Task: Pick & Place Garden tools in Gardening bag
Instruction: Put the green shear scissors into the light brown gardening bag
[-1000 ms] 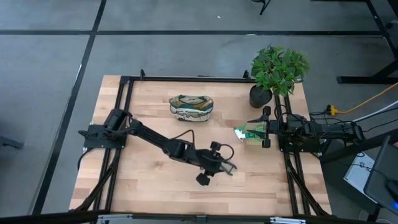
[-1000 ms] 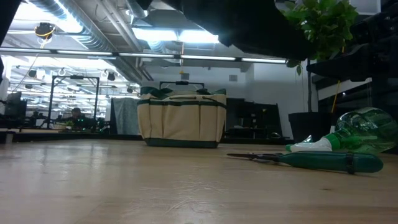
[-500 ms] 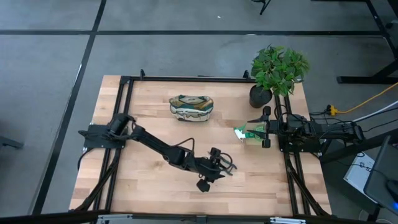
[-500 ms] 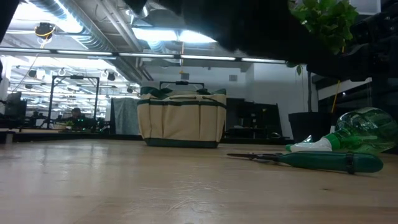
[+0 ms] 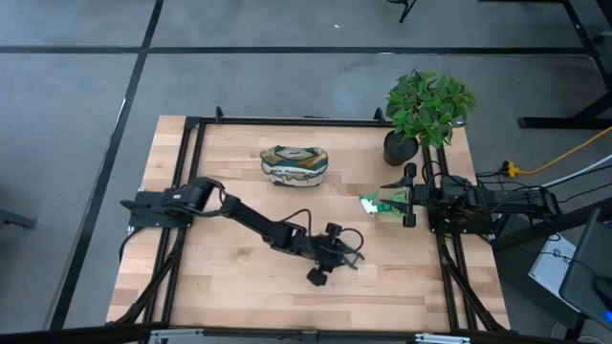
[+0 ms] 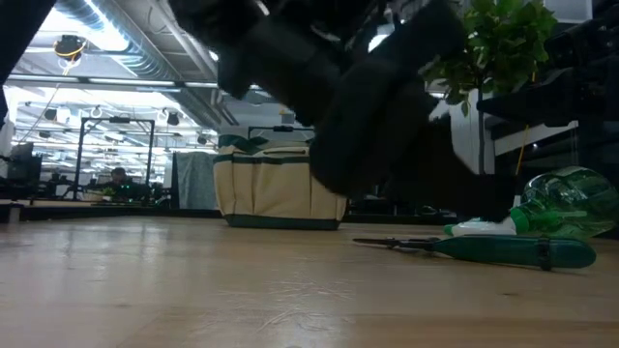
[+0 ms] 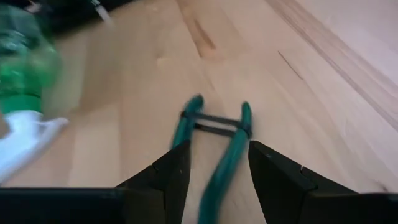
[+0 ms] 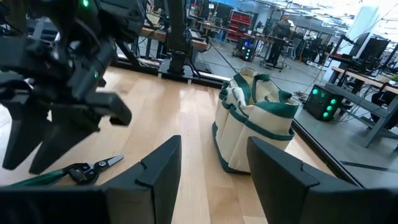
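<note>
You're looking at a pale wooden table (image 5: 229, 277) framed by black rails, with a grey floor around it and a lit workshop showing beyond it in the low view.

The pruning shears (image 7: 214, 158) lie flat on the wood toward the front middle of the table, green handles closed together by a dark clasp. Your left gripper (image 5: 342, 256) is right over them: in its wrist view the two dark fingers (image 7: 171, 171) stand spread on either side of the handles, one handle running back into the gap between them. The jaws are partly open and hold nothing; whether the fingertips touch the wood you cannot tell. In the low view the shears (image 6: 484, 248) rest on the boards with the dark bulk of the arm low behind them.

Just beyond, toward the right edge, lies the green-and-white spray bottle (image 5: 378, 204), close in front of your right gripper (image 5: 409, 196), which waits at the table's right side with its fingers partly apart and empty.

The gardening bag (image 5: 295, 164) stands upright at the back middle, well apart from the shears. The potted plant (image 5: 426, 110) sits in the back right corner.
</note>
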